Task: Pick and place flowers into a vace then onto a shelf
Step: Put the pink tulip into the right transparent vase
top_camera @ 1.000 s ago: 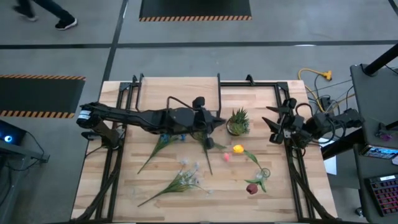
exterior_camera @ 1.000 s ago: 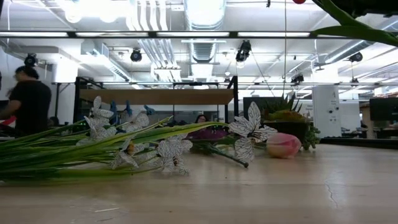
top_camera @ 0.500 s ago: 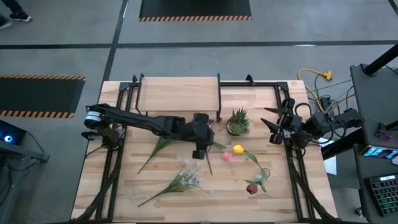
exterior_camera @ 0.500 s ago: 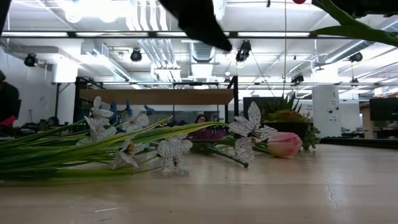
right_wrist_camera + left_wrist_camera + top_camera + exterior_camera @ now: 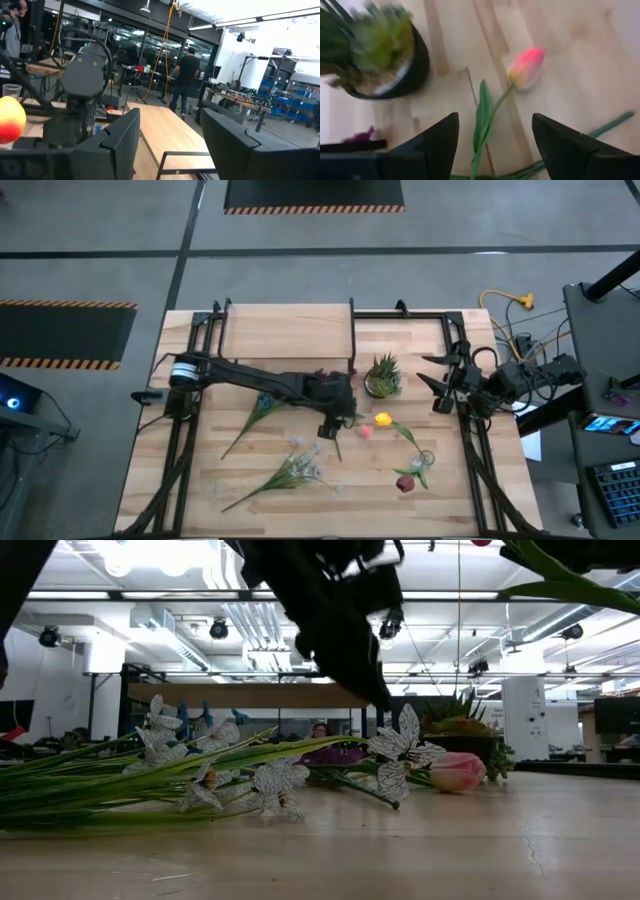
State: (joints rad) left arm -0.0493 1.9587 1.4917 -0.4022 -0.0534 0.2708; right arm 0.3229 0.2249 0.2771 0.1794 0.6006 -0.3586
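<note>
Loose flowers lie flat on the table: a pink tulip, a white spray and a blue-flowered stem. My left gripper hangs open just above the tulip's green stem, one finger on either side, touching nothing. My right gripper waits open at the table's right edge. The light-wood shelf stands at the far side. A clear vase holding a yellow bloom and a red one stands right of centre.
A spiky green plant in a black pot stands just beyond the left gripper, toward the far side. Black frame rails run along both table sides. Bare wood lies near the front edge. People move in the room behind.
My left gripper has swung from beside the potted plant toward the table's near edge and come down over the tulip's stem; in the low view it now reaches down into the picture. The flowers are as before.
</note>
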